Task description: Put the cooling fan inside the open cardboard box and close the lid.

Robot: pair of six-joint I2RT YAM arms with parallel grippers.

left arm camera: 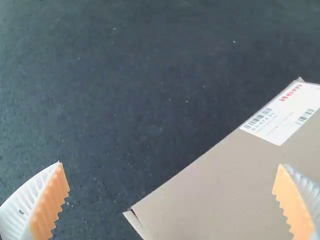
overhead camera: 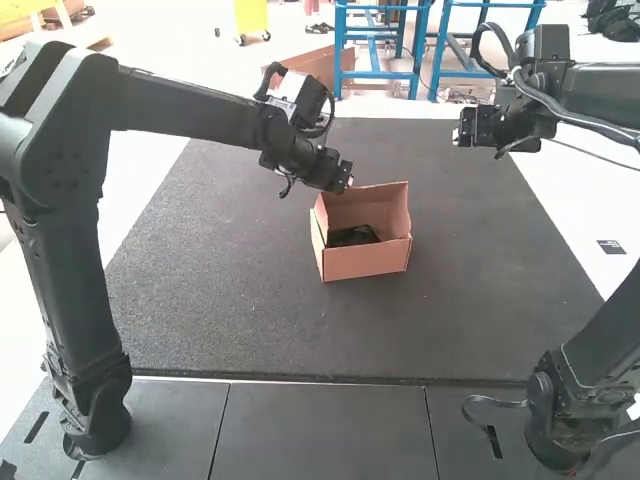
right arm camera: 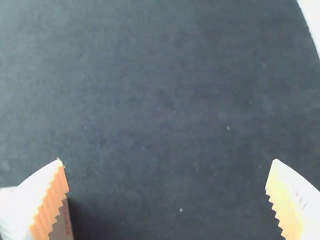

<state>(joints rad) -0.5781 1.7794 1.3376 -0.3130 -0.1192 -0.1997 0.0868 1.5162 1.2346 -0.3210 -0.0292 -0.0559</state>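
Spread wide, the left gripper (overhead camera: 343,181) hovers at the left end of the raised lid (overhead camera: 385,197), and an off-centre push could skid the light cardboard box (overhead camera: 365,258), cooling fan (overhead camera: 352,236) inside.

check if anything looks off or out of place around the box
Nothing stands out. The box sits upright on the mat, its lid standing open, with a dark thing, likely the fan, lying inside. The left claw is open beside the lid.

The cardboard box (overhead camera: 362,258), with the cooling fan (overhead camera: 352,236) in it, stands on the mat (overhead camera: 220,280) just below the left gripper (overhead camera: 346,182) and well left of the right gripper (overhead camera: 462,128).
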